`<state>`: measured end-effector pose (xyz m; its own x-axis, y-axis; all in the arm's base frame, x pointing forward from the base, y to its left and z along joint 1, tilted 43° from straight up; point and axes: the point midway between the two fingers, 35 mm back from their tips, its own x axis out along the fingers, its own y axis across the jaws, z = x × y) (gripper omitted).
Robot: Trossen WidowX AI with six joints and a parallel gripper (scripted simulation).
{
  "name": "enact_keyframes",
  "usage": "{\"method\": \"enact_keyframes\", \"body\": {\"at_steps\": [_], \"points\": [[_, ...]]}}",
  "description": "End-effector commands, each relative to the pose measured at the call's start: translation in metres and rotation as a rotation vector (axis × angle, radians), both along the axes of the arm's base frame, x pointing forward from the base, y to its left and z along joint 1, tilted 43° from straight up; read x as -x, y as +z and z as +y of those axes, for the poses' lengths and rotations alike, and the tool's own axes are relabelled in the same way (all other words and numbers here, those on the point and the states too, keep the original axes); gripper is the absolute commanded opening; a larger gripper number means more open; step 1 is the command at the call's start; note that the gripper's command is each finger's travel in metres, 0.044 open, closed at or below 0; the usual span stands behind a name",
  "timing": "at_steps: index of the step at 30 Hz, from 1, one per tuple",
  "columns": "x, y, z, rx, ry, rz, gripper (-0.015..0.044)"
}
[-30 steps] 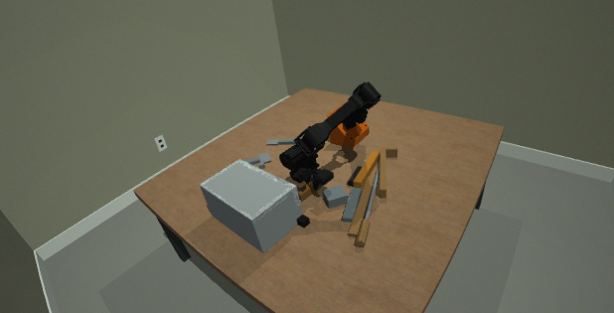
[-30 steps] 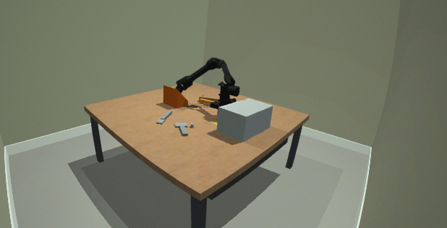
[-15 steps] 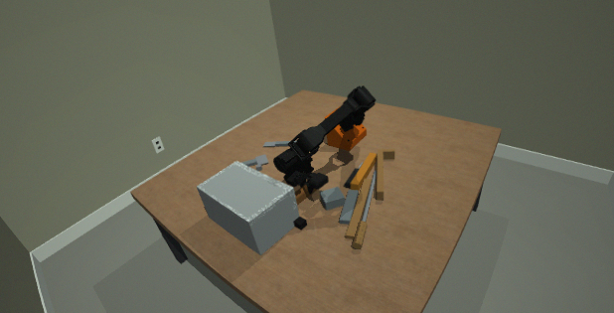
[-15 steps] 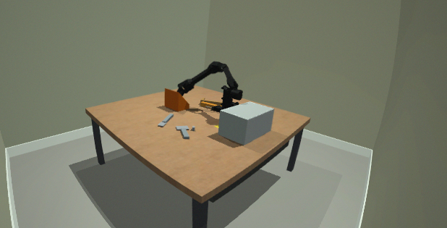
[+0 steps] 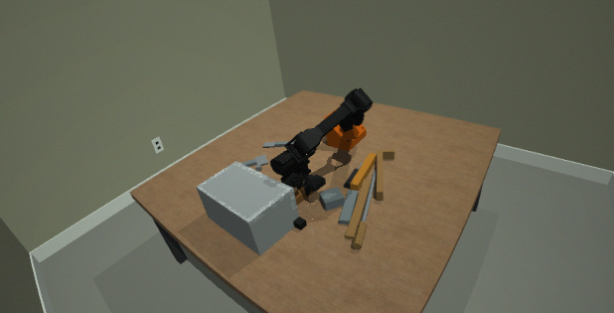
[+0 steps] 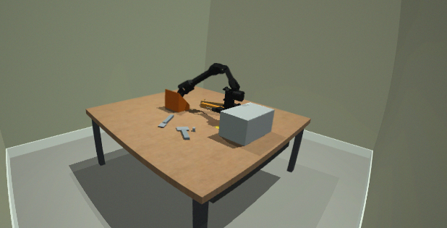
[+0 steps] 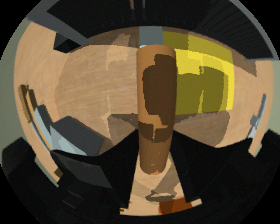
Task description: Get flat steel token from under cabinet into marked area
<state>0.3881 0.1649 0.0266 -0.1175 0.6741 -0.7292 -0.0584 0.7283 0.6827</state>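
My gripper (image 5: 304,188) (image 7: 152,132) is shut on a round brown wooden handle (image 7: 157,100), low in front of the cabinet (image 5: 253,191) (image 6: 235,124). A flat grey strip (image 7: 151,36) extends from the handle's far end to the cabinet's dark front in the wrist view; where its tip ends is hidden. The yellow marked area (image 7: 206,95) lies to the right of the handle in the wrist view; a sliver of it (image 6: 217,127) shows beside the cabinet in the exterior view. I cannot see the steel token in any view.
A small black cube (image 5: 299,223) stands by the cabinet's front corner. A grey block (image 5: 332,199) and several long wooden and grey pieces, one an orange bar (image 5: 364,171), lie to one side. A grey T-shaped piece (image 6: 184,133) and a flat grey bar (image 6: 166,121) lie on the other.
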Motion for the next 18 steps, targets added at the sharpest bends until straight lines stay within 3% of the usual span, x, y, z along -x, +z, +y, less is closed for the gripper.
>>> {"method": "enact_keyframes", "body": {"at_steps": [1, 18], "points": [[-0.004, 0.0, 0.001, -0.002, 0.002, -0.005, 0.0], [-0.006, -0.017, -0.015, -0.001, 0.002, -0.006, 0.0]]}}
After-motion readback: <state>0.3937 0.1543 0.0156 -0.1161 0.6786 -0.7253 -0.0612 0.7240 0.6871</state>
